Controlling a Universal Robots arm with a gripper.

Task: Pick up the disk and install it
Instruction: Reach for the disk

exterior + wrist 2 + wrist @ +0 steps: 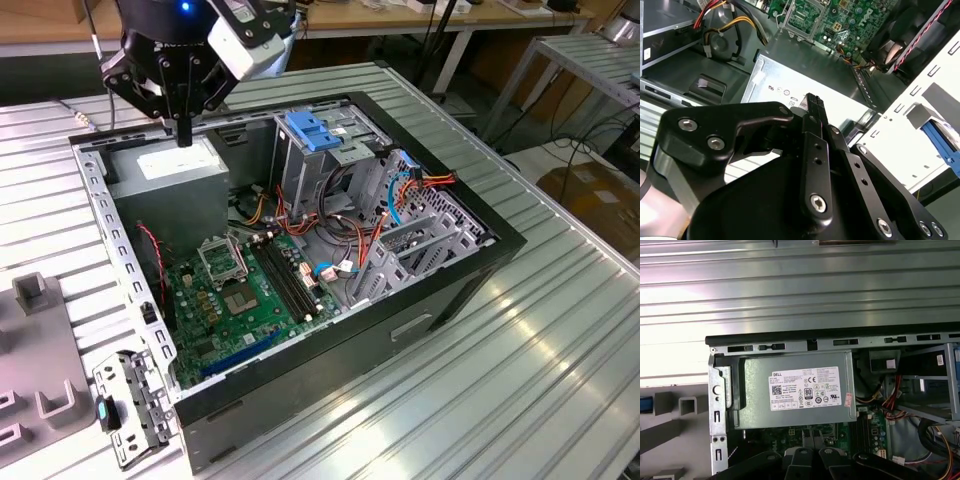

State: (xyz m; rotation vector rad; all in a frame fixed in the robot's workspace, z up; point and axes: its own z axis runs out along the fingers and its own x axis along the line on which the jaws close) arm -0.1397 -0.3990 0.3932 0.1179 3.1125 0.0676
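Observation:
My gripper hangs just above the grey power-supply box in the back corner of the open computer case, on the exterior view's left. Its black fingers are pressed together with nothing between them. Outside the case, past its perforated metal rail, a blue edge under a pale grey piece looks like the disk in its blue bracket; a sliver of the same blue shows in the first wrist view. The grey drive cage with the blue latch stands at the back middle of the case.
The green motherboard covers the case floor, with coloured cables between it and the cage. Grey fixture blocks and a loose metal bracket lie on the ribbed table at the exterior view's left. Cardboard boxes sit on the floor.

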